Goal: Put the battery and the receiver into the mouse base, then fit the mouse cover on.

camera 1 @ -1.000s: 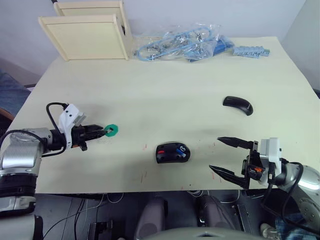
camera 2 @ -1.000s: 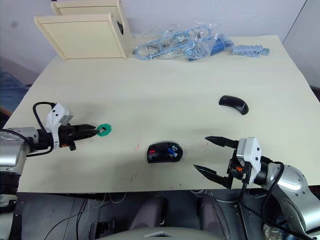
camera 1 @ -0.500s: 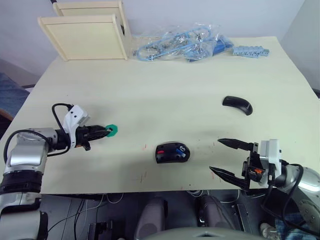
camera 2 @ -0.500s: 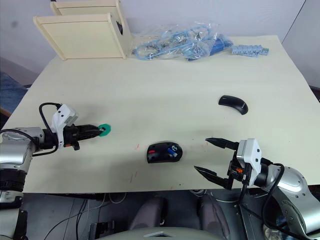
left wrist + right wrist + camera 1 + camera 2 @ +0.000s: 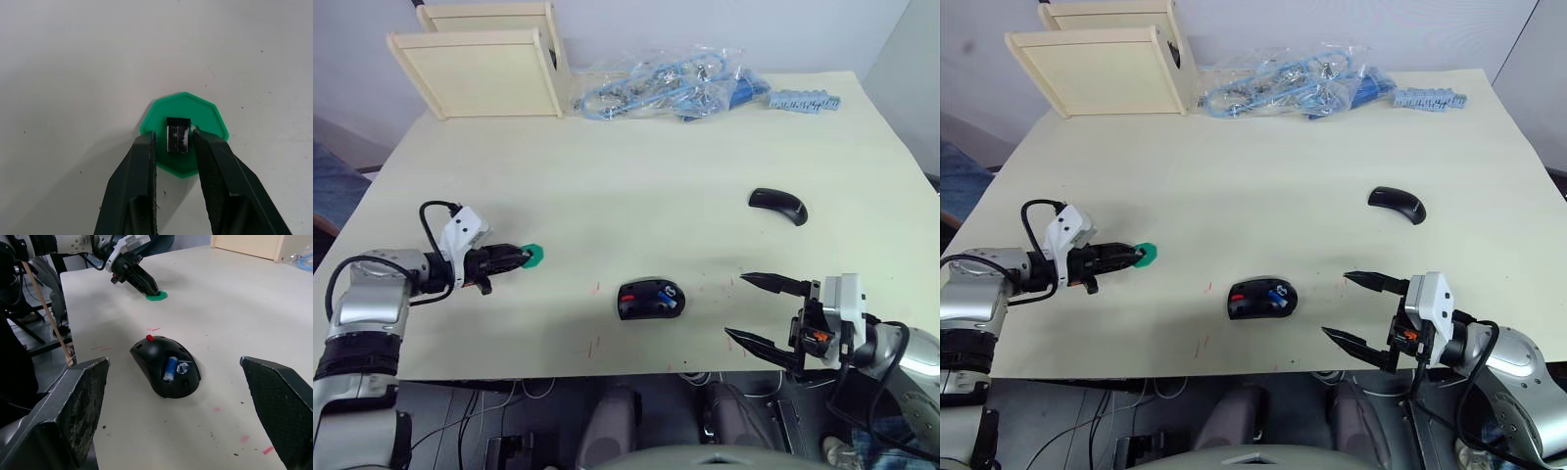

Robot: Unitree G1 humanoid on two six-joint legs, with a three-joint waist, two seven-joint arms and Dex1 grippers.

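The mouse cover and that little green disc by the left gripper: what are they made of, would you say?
The mouse cover looks like glossy black moulded plastic: a thin arched shell with a bright highlight along its back. The green disc seems to be matte plastic too, flat and many-sided with an even colour and crisp edges; a small black receiver sits on it.

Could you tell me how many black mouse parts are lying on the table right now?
2: the mouse base near the table's front edge, battery already inside, and the mouse cover farther back toward the robot's right.

Right hand (image 5: pixel 171 396) fingers run off the wrist view's edges; battery (image 5: pixel 169 368) sits half-sunk in mouse base (image 5: pixel 166 366).
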